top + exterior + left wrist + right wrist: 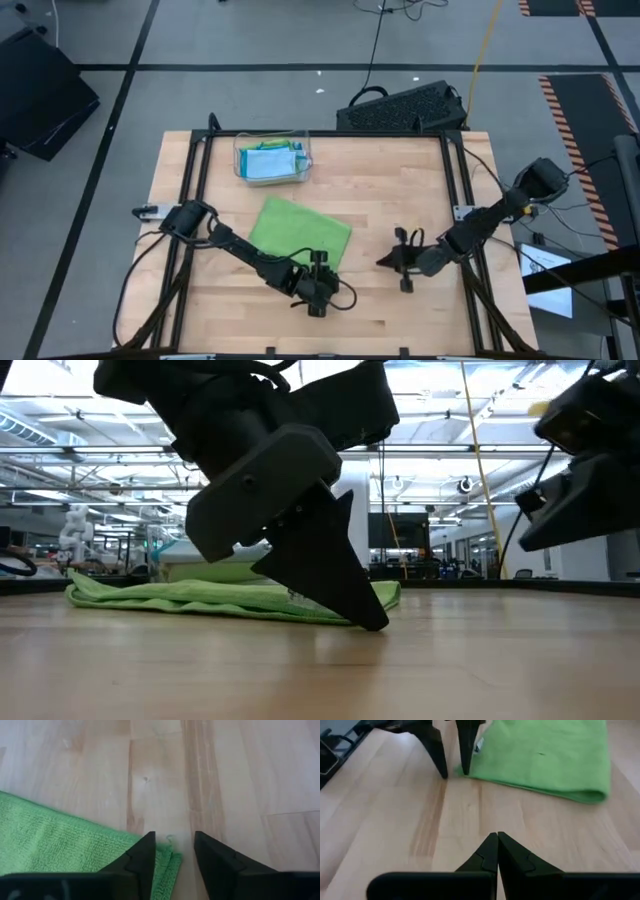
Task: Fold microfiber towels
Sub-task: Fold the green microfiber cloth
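Left hand at the green towel's corner, fingers parted, nothing gripped.
Towel lies folded at centre frame; more towels wait in the tray, upper left. Right hand is closed, empty.

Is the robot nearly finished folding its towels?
Not yet. Done: a few folded blue and green towels already sit in the clear tray. In hand: one green towel lies on the table, looking partly folded. The left gripper is down at its corner, fingers apart, one on the cloth's edge and one on bare wood. The right gripper waits nearby, shut and empty. Left: finishing this fold and storing it.
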